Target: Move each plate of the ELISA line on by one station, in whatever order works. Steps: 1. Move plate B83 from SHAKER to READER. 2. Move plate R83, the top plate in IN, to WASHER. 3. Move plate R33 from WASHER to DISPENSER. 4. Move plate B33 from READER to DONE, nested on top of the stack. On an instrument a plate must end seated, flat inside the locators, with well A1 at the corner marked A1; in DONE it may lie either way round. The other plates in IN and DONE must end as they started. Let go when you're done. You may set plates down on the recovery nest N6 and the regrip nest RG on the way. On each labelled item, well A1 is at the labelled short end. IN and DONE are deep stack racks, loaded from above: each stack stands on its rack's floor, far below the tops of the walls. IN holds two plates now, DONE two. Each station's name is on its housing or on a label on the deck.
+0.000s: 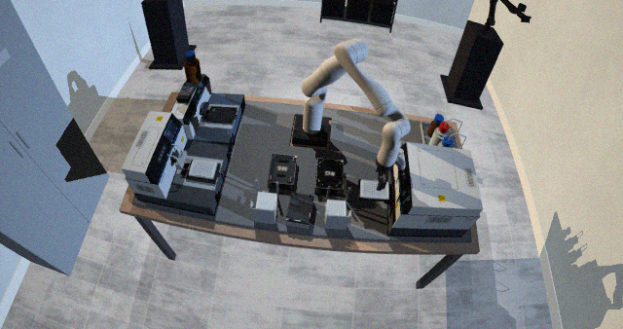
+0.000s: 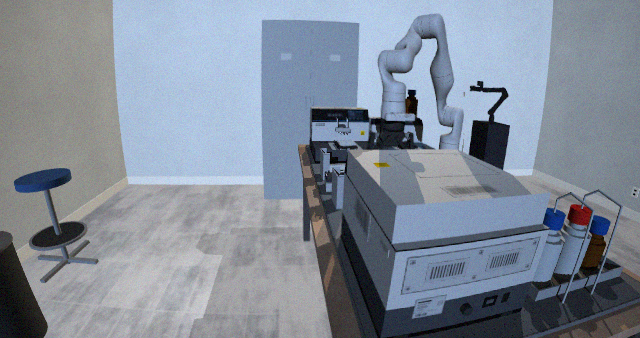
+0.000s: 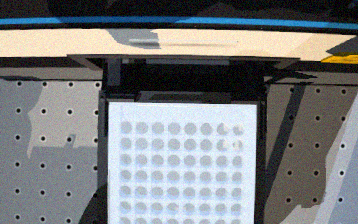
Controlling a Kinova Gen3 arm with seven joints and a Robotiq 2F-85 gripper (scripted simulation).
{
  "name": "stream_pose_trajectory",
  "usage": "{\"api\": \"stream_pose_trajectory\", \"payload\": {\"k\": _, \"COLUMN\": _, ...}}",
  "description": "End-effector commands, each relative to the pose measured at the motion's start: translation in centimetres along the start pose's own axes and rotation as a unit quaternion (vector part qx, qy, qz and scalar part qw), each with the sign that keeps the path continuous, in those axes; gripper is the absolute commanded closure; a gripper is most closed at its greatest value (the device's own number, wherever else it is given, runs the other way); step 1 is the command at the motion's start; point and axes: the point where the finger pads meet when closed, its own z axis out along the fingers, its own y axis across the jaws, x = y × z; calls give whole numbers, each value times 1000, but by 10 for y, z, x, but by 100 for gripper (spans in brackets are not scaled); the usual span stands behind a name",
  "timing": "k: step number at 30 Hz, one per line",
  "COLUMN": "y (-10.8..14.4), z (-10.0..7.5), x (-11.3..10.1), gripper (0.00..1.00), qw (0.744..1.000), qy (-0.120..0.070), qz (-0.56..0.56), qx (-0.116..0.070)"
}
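A white well plate [image 1: 372,189] lies flat on the dark tray in front of the large reader housing [image 1: 438,188] at the right of the table. In the wrist view the plate [image 3: 182,162] sits square in the tray frame, under the reader's dark slot [image 3: 185,77]. My gripper [image 1: 384,180] hangs open and empty a little above the plate; its fingers do not show in the wrist view. Another white plate [image 1: 201,169] sits on the left instrument. A dark plate [image 1: 220,113] sits on the instrument behind it.
Two dark nests [image 1: 283,169] [image 1: 331,171] stand mid-table. Two white-walled racks [image 1: 266,207] [image 1: 337,213] and a dark one [image 1: 300,208] line the front edge. A bottle rack [image 1: 442,131] stands behind the reader, which hides my gripper in the exterior view [image 2: 440,213].
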Motion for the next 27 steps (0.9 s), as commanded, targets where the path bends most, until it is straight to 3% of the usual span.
{"api": "stream_pose_trajectory", "payload": {"k": 1, "y": 0, "z": -4, "x": 0, "gripper": 0, "qw": 1000, "qy": 1, "qz": 0, "qx": -1}}
{"api": "stream_pose_trajectory", "payload": {"k": 13, "y": 0, "z": -20, "x": 0, "gripper": 0, "qw": 1000, "qy": 1, "qz": 0, "qx": -1}}
{"api": "stream_pose_trajectory", "payload": {"k": 21, "y": 0, "z": -21, "x": 0, "gripper": 0, "qw": 1000, "qy": 1, "qz": 0, "qx": -1}}
{"api": "stream_pose_trajectory", "payload": {"k": 27, "y": 0, "z": -21, "x": -20, "gripper": 0, "qw": 1000, "qy": 1, "qz": 0, "qx": -1}}
